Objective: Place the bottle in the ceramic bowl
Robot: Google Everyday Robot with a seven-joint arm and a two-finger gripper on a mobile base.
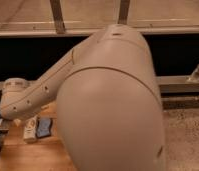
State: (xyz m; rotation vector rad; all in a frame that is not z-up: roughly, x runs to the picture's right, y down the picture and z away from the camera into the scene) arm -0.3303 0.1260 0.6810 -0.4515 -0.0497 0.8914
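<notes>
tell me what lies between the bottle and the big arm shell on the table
In the camera view the blue sponge lies there, right beside the bottle on the table. The gripper is out of view.

The arm (113, 100) is a plain cream-white, with small dark dots along its lower section, and it fills most of the view. The end effector is out of sight, somewhere past the arm's low left end. The bottle (30, 129) looks white, perhaps with a yellowish label. The sponge (45, 127) beside it is blue. The tabletop (23, 156) is pale wood and the floor (185, 135) speckled grey-beige.
</notes>
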